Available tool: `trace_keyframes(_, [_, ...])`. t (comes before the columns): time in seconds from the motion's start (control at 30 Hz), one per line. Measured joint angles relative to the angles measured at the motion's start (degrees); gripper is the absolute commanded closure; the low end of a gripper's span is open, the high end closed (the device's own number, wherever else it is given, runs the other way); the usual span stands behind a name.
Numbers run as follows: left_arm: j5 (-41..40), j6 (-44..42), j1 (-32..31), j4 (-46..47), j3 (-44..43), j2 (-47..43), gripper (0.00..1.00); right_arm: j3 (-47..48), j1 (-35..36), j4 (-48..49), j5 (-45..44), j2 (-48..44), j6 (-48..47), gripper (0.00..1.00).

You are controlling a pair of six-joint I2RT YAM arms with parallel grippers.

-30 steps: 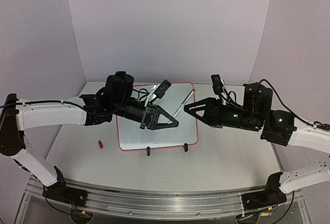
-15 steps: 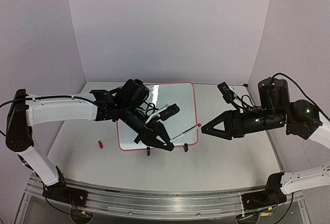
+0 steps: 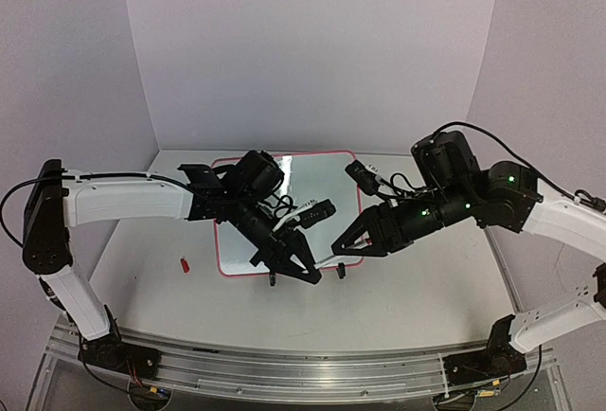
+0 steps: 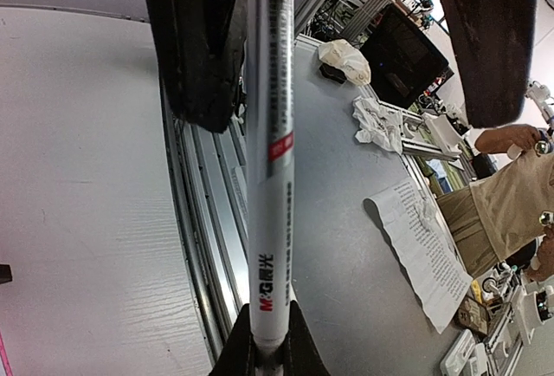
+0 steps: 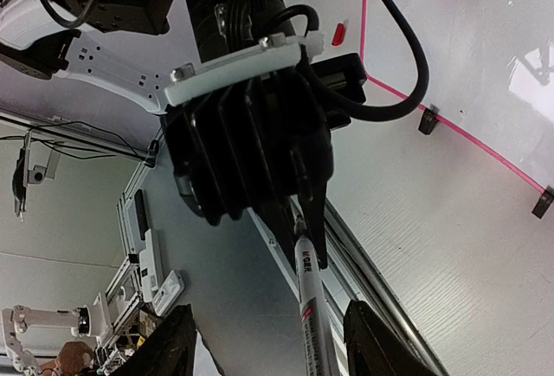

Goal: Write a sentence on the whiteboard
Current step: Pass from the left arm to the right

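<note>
White desk [image 3: 417,288], lilac walls. Glossy white rectangular whiteboard [image 3: 317,176] w/ pink-red frame lies flat mid-desk; we see no writing on it. Left jaws clamped tight on white-barrelled marker [image 4: 270,177] over board's near edge. Right jaws spread wide, empty, near marker's free end. Small red bit [image 3: 185,264] left of board, maybe cap. We judge whole sentence still to do.

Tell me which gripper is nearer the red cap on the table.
Left. The left gripper, shut on a marker, is over the whiteboard's near edge, right of the red cap; the open right gripper is farther right.
</note>
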State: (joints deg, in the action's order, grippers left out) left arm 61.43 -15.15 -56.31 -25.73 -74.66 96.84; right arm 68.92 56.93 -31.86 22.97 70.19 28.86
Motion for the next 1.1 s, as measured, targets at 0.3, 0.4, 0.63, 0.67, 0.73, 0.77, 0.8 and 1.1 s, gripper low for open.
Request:
trace_keyframes(0.3, [0.54, -0.16, 0.00, -1.07, -0.61, 0.08, 1.00, 0.36, 0.00, -0.15, 2.55, 2.13, -0.19, 0.56])
trace_keyframes(0.4, [0.58, -0.15, 0.00, -1.23, -1.00, 0.08, 1.00, 0.45, 0.00, -0.27, 2.57, 2.54, -0.23, 0.63])
trace_keyframes(0.63, [1.02, -0.10, 0.00, -1.35, -1.16, 0.12, 1.00, 0.91, 0.00, -0.42, 2.59, 3.63, -0.37, 0.68])
trace_keyframes(0.67, [1.05, -0.09, 0.00, -1.41, -1.28, 0.17, 1.00, 0.94, 0.00, -0.40, 2.59, 3.82, -0.37, 0.69])
trace_keyframes(0.73, [1.16, -0.09, 0.00, -1.38, -1.56, 0.32, 1.00, 0.95, 0.00, -0.43, 2.55, 4.14, -0.39, 0.72])
trace_keyframes(0.77, [1.26, -0.08, 0.00, -1.41, -1.67, 0.37, 1.00, 0.95, 0.00, -0.44, 2.54, 4.23, -0.39, 0.74])
trace_keyframes(0.8, [1.35, -0.07, 0.00, -1.42, -1.77, 0.41, 1.00, 0.95, 0.00, -0.44, 2.53, 4.32, -0.38, 0.77])
trace_keyframes(1.1, [1.49, -0.05, 0.00, -1.36, -1.89, 0.45, 1.00, 0.99, 0.00, -0.44, 2.44, 4.70, -0.59, 0.89])
